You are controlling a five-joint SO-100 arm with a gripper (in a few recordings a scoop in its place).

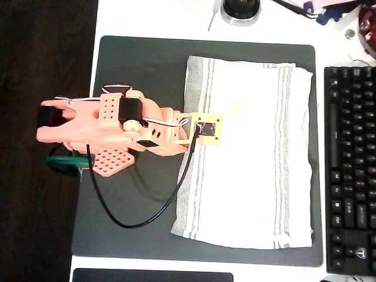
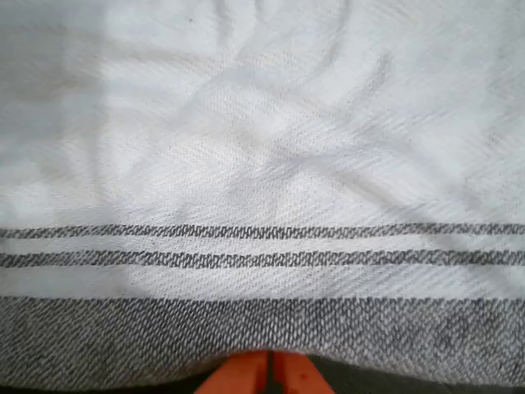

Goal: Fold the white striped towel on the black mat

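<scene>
In the overhead view, the towel (image 1: 252, 153) lies on the mat's (image 1: 135, 64) right part, keyboard (image 1: 350, 170) further right.

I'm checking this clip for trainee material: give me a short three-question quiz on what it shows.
1. True or false: the white striped towel lies spread flat on the black mat.
2. In the overhead view, which towel edge is the gripper at: A left, B right, C bottom?
3. In the wrist view, what do the orange fingertips point at?

Key: 1 true; 2 A; 3 the towel's grey border band.
</scene>
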